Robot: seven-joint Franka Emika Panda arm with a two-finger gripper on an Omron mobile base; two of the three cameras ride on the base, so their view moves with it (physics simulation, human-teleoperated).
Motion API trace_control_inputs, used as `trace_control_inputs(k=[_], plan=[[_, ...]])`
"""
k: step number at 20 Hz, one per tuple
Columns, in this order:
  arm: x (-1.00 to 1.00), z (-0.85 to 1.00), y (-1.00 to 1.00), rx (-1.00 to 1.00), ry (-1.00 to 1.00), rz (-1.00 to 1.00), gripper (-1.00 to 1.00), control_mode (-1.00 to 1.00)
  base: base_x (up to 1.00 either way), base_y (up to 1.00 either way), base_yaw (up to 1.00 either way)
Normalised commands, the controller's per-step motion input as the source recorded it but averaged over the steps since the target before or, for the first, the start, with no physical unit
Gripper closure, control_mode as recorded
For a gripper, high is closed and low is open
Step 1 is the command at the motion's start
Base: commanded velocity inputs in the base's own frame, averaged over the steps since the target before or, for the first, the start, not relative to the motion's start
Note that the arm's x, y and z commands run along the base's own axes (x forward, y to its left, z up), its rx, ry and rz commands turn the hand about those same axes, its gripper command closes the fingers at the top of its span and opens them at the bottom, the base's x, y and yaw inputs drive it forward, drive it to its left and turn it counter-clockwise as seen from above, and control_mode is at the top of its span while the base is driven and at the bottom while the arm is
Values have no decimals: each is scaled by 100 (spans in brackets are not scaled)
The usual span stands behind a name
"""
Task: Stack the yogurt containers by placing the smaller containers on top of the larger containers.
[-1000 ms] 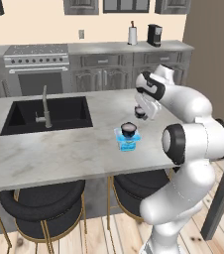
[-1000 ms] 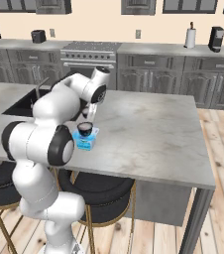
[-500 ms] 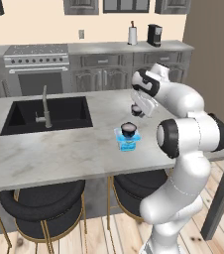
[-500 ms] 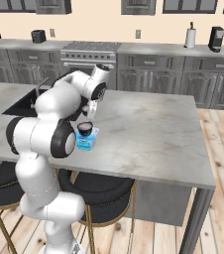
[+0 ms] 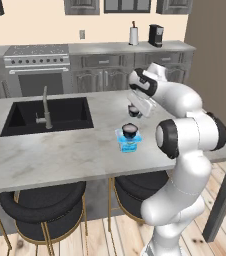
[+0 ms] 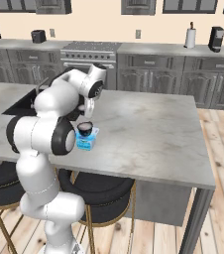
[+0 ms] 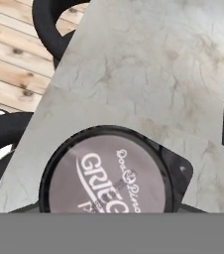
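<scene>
Since the earlier frame the end effector (image 5: 134, 109) had drifted a little toward the sink side and slightly higher, clamped on a dark cup (image 7: 109, 173) carried clear of the counter (image 5: 60, 150). Nearest the base, the light-blue tub (image 5: 129, 146) sat close to the counter's front edge, the other dark cup (image 5: 130, 131) already upright on its lid. The carried cup hung just beyond and above that stack, probably for setting on top. Farther left, the sink (image 5: 50, 115) lay well apart, with open marble between.
</scene>
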Motion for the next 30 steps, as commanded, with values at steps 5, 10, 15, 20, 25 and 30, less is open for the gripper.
trace_control_inputs(k=[5, 10, 15, 20, 25, 30], plan=[[0, -8, 1, 0, 0, 7, 100, -100, 0, 0, 0], [0, -13, 0, 0, 0, 7, 100, -100, 0, 0, 0], [2, -11, 0, 0, 0, 6, 100, -100, 0, 0, 0], [9, -9, 0, 0, 0, 7, 100, -100, 0, 0, 0], [11, -8, 0, 0, 0, 7, 100, -100, 0, 0, 0], [8, -5, 0, 0, 0, 7, 100, -100, 0, 0, 0]])
